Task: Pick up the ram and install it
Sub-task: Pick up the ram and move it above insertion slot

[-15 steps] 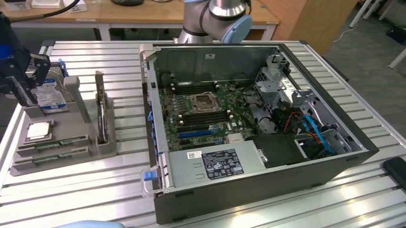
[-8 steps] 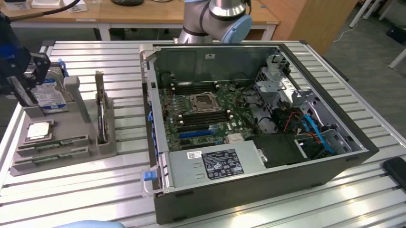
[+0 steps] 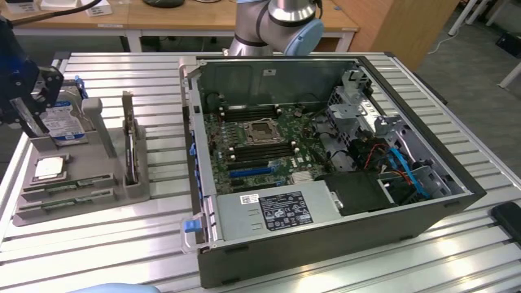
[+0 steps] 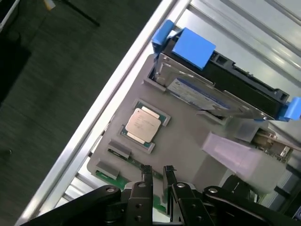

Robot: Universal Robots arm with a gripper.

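Observation:
Two ram sticks lie in slots at the near end of the grey holder (image 3: 82, 210) on the exterior view's left; one ram (image 3: 69, 184) is by the processor and a second one (image 3: 65, 202) lies just beyond. In the wrist view a green ram edge (image 4: 111, 178) runs toward my fingertips. My gripper (image 3: 34, 125) hangs above the holder's near end, over the ram, well clear of the hard drive. Its two black fingers (image 4: 146, 173) stand a little apart with nothing between them, so the gripper (image 4: 157, 172) is open.
The holder also carries a silver processor chip (image 4: 143, 125), a hard drive (image 3: 67, 122) with blue brackets (image 4: 194, 47) and an upright dark expansion card (image 3: 129, 140). An open computer case (image 3: 326, 159) with its motherboard (image 3: 260, 140) fills the slatted table's middle.

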